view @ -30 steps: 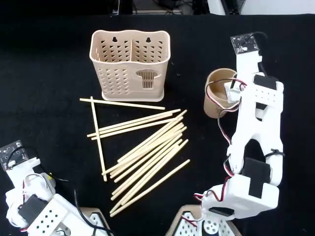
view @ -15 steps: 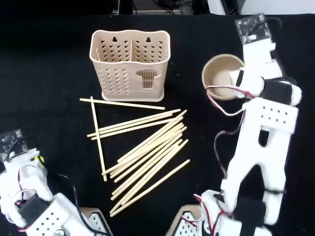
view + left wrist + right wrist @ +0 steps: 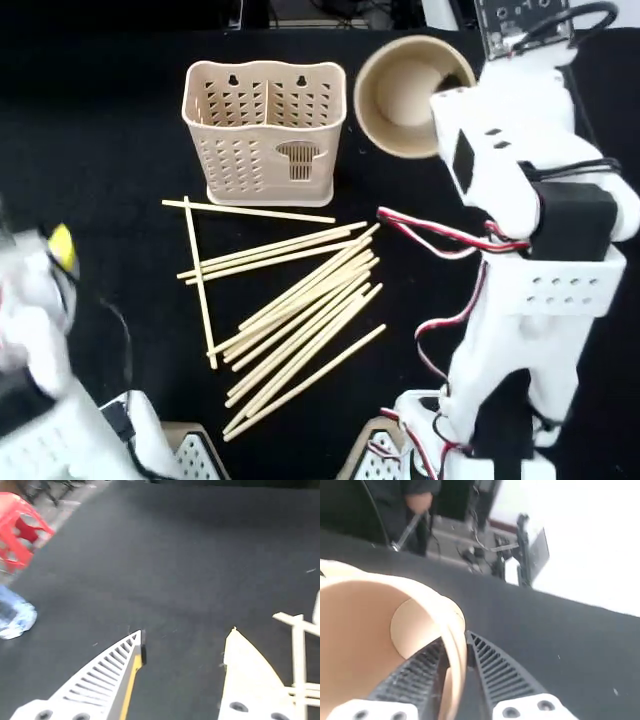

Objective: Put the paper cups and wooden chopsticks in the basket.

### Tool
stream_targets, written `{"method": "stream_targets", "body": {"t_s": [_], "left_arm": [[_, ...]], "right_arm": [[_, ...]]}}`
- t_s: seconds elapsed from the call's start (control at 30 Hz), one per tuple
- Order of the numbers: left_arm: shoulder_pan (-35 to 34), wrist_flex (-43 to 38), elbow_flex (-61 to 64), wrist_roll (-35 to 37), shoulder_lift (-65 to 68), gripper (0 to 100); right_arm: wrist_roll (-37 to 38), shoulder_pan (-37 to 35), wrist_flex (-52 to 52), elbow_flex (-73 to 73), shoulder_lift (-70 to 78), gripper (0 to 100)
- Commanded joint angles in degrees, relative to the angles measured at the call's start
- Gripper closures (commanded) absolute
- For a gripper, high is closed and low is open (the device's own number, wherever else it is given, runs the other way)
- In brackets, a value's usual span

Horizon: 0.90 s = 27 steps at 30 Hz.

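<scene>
My right gripper (image 3: 456, 652) is shut on the rim of a tan paper cup (image 3: 405, 95), held high above the table just right of the beige slotted basket (image 3: 264, 130). In the right wrist view the paper cup (image 3: 375, 645) lies on its side with its mouth toward the camera, one finger inside and one outside the wall. Several wooden chopsticks (image 3: 300, 315) lie fanned on the black cloth in front of the basket. My left gripper (image 3: 182, 645) stands open over bare black cloth at the table's left side, nothing between its fingers.
The black tablecloth (image 3: 110, 150) has free room left of the basket and behind it. A red stool (image 3: 22, 527) stands on the floor beyond the table's left edge, and a pale bag lies on the cloth at that edge.
My right arm has lifted the paper cup from the table and carried it up and back toward the basket. The left arm has swung upward at the left edge.
</scene>
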Motion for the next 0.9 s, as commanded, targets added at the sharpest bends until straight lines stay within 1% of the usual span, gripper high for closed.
{"method": "stream_targets", "body": {"t_s": [0.0,0.1,0.17,0.33,0.63,0.87], "left_arm": [[5.58,0.18,-16.22,5.98,15.82,73],[10.33,0.35,-26.95,11.52,26.11,73],[14.02,0.44,-33.54,13.45,32.35,73],[21.32,0.62,-45.85,13.45,45.27,73],[27.47,0.18,-55.87,13.63,61.10,73],[30.02,0.44,-69.32,13.80,72.35,73]], "right_arm": [[-2.90,-3.78,0.00,-8.31,3.30,98.7],[-3.16,-6.07,0.18,-12.70,7.16,98.7],[-4.40,-6.77,0.26,-15.25,9.19,98.7],[-6.68,-7.91,0.44,-18.51,11.91,98.7],[-6.51,-11.96,0.18,-16.75,12.44,98.7],[-6.59,-12.04,-2.29,-12.44,12.44,98.7]]}}
